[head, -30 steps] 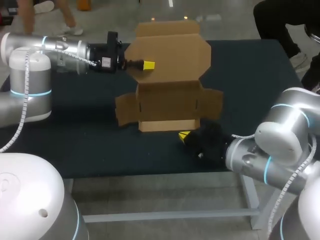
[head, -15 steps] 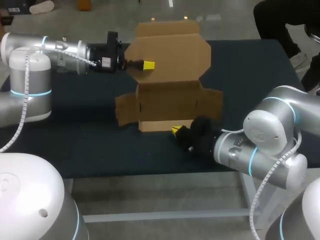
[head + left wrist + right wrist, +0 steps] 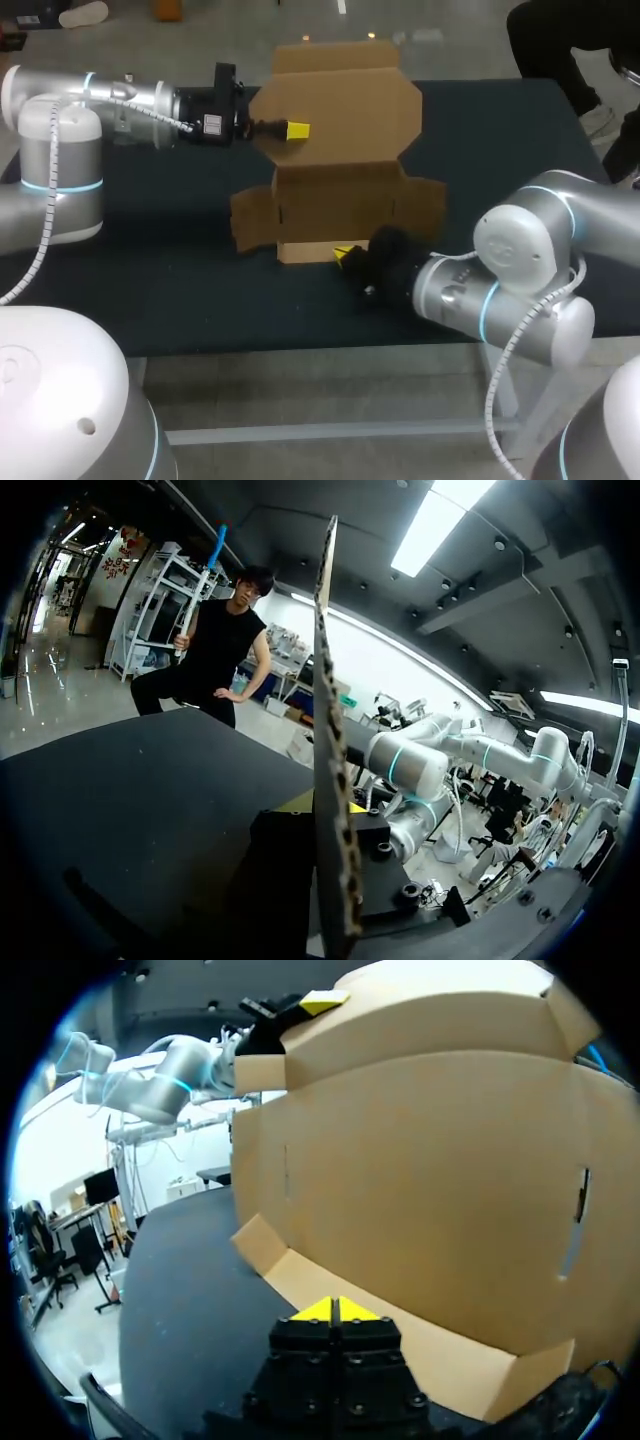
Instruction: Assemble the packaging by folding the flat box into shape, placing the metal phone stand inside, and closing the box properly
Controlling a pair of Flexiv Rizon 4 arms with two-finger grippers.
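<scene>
the dark desk (image 3: 150, 270) carries one task thing, the cardboard box (image 3: 340, 215), sitting about mid-desk and only half formed. the metal phone stand shows in none of the views.

the left arm (image 3: 110, 100) comes in level over the far side of the desk; the right arm (image 3: 520, 260) lies low along the near edge.

the lid panel (image 3: 350, 110) stands upright at the back of the box. the two side flaps (image 3: 250, 220) splay outward, and the low front wall (image 3: 310, 250) is raised at the near side.

the left gripper (image 3: 290, 130) has its fingers grasping the lid panel by its left edge. the left wrist view shows the card edge-on, running between them.

the right gripper (image 3: 343, 256) has its fingers clenched together on nothing, tips at the foot of the front wall, right of its middle. whether they touch the card i cannot tell.

the step in hand looks like squaring up the tray. to do it well, the left fingers should hold the lid panel steady and upright as an anchor, so the box does not slide. the clenched right tips should press the front wall low, near its fold line, rather than at its top edge, which would buckle. the side flaps need tucking inward before the wall will lock.
</scene>
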